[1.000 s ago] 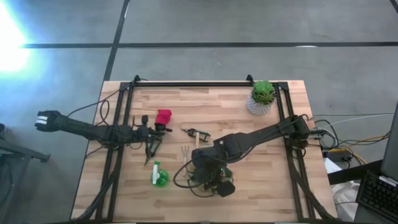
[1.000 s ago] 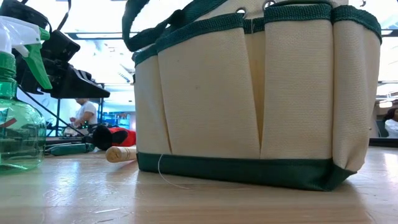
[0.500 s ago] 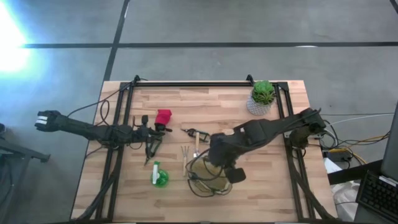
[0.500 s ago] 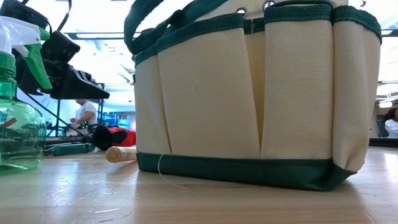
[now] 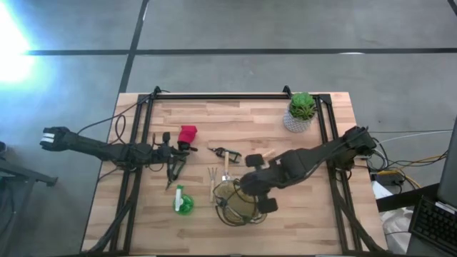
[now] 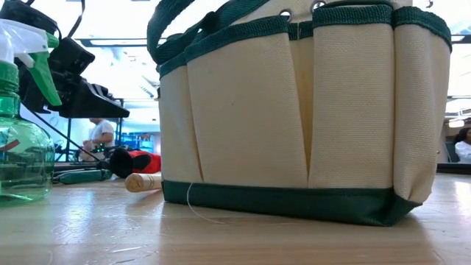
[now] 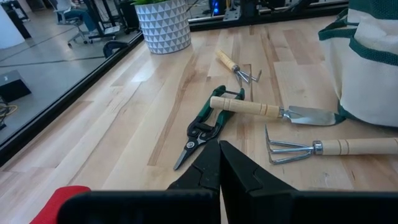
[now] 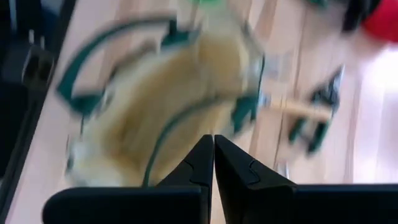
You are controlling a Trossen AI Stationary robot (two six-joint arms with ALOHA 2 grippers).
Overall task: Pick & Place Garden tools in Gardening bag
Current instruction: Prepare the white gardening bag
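The gardening bag (image 5: pixel 239 205), cream fabric with dark green trim, stands upright on the table near its front edge and fills the low view (image 6: pixel 294 110). My right gripper (image 5: pixel 248 187) is shut and empty, above the bag's far rim (image 8: pixel 213 140). My left gripper (image 5: pixel 180 151) is shut and empty, low over the table at the left (image 7: pixel 219 146). Ahead of it lie green-handled pruners (image 7: pixel 208 121), a wooden-handled trowel (image 7: pixel 267 110), a rake (image 7: pixel 323 148) and a fork (image 7: pixel 236 66). A red glove (image 5: pixel 188 133) lies beside it. A green spray bottle (image 5: pixel 182 203) stands left of the bag.
A green plant in a whitish patterned pot (image 5: pixel 300 114) stands at the far right. Black frame rails run along the table's left, right and far sides. A wooden handle end (image 6: pixel 142 182) lies just behind the bag's left corner. People show in the room beyond.
My right gripper has moved across above the bag's mouth and drawn back toward the table's far right, fingers still shut. The bag's mouth now shows open from above, and its strap handle has shifted slightly. The bag stays in place.
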